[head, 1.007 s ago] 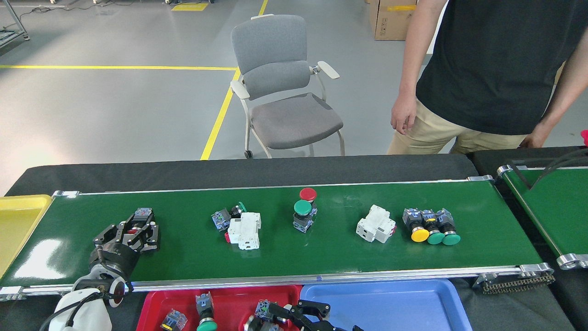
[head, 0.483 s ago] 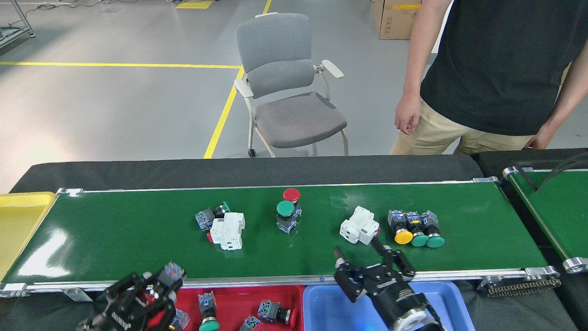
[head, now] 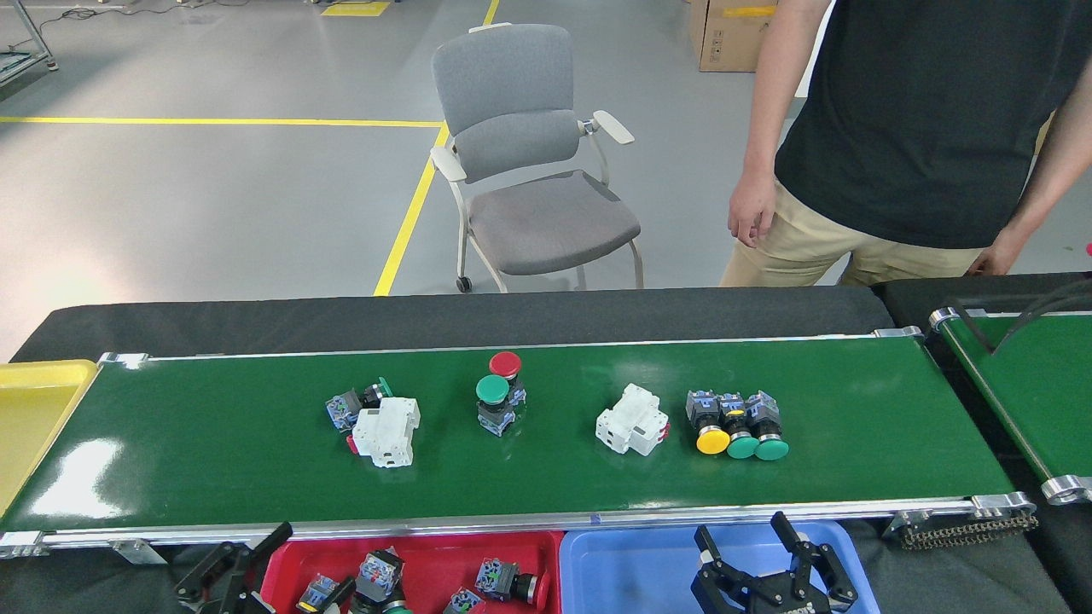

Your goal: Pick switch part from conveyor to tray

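Your left gripper (head: 256, 567) sits low at the bottom edge, over the left end of the red tray (head: 444, 546). Its fingers (head: 205, 576) are spread apart and hold nothing. Your right gripper (head: 772, 558) is low over the blue tray (head: 614, 563), and its fingers (head: 789, 533) are spread wide too, with nothing in them.

The switch parts are in two places. Some already lie in the red tray, like the one with a red cap (head: 510, 582). The others sit on the conveyor (head: 213, 435). From left to right you can see a white block (head: 388, 431) touching a small switch (head: 351, 405). Next come a green button (head: 493, 394) and a red button (head: 506, 368) close together, then a second white block (head: 633, 419). Just beside that stand three buttons in a row, yellow (head: 711, 437), green (head: 740, 442) and green (head: 769, 443).

A yellow tray (head: 34, 409) is at the conveyor's left end. A person (head: 921, 128) stands behind the worktop (head: 426, 320), near a grey chair (head: 529, 162).
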You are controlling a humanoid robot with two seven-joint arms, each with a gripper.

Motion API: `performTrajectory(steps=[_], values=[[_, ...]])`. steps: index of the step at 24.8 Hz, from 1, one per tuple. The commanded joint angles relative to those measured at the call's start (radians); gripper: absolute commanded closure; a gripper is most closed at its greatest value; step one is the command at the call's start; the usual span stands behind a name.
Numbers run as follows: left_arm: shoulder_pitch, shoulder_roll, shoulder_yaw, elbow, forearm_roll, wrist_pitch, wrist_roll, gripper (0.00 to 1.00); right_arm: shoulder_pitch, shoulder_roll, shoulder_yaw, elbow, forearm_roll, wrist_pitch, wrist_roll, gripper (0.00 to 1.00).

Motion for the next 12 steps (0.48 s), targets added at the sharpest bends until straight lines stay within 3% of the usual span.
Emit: performTrajectory(steps=[1, 5, 9, 12], values=[[-0.011, 0.006, 0.037, 0.03, -0.001, 0.123, 0.007, 0.0, -0.075, 0.051, 0.031, 0.065, 0.043, 0.002, 0.048, 0.01], [-0.01, 0.055, 0.069, 0.096, 0.003, 0.156, 0.007, 0.0, -0.209, 0.112, 0.073, 0.21, 0.077, 0.003, 0.054, 0.01], [-0.024, 0.055, 0.059, 0.087, 0.001, 0.157, -0.001, 0.0, -0.332, 0.159, 0.091, 0.355, 0.087, 0.005, 0.054, 0.01], [-0.077, 0.053, 0.033, 0.085, -0.002, 0.156, -0.073, 0.0, -0.39, 0.174, 0.114, 0.439, 0.1, 0.005, 0.054, 0.01]])
